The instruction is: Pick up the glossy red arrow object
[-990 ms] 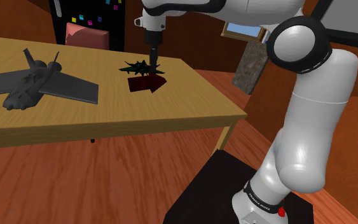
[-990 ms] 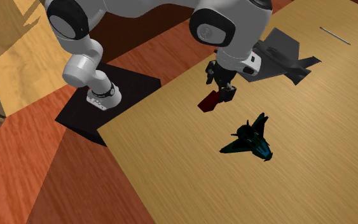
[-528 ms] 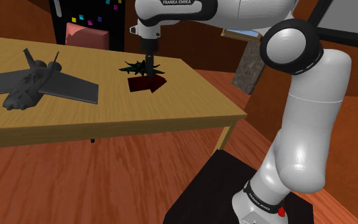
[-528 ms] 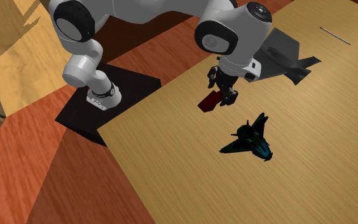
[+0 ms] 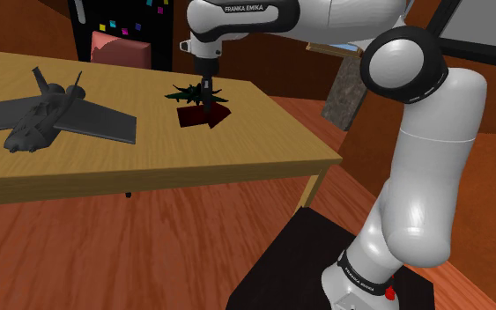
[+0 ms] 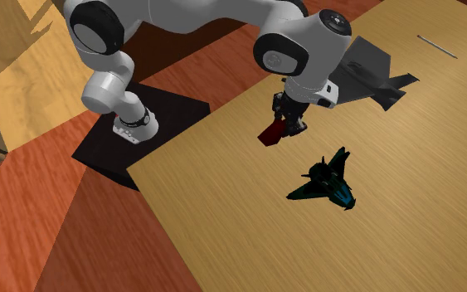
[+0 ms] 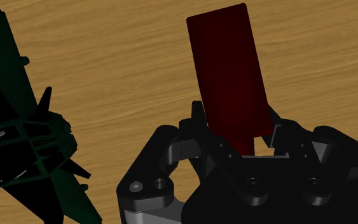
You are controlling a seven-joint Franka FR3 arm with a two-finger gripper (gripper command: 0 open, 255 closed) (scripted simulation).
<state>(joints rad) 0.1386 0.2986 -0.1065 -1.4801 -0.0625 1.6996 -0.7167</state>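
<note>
Wooden surface (image 5: 263,150) carries red arrow (image 7: 225,76); end effector (image 7: 236,130) is clamped on its shaft. Risk: thin edge contact; it may pivot or slip on lift.

Grey jet (image 5: 48,119), dark-green jet (image 6: 327,181), wooden table (image 5: 149,167)

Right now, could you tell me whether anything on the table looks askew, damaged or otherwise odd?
Nothing stands out. The dark red arrow lies flat on the table with the gripper astride its shaft, and the dark green jet and the grey jet both sit upright and look intact.
</note>
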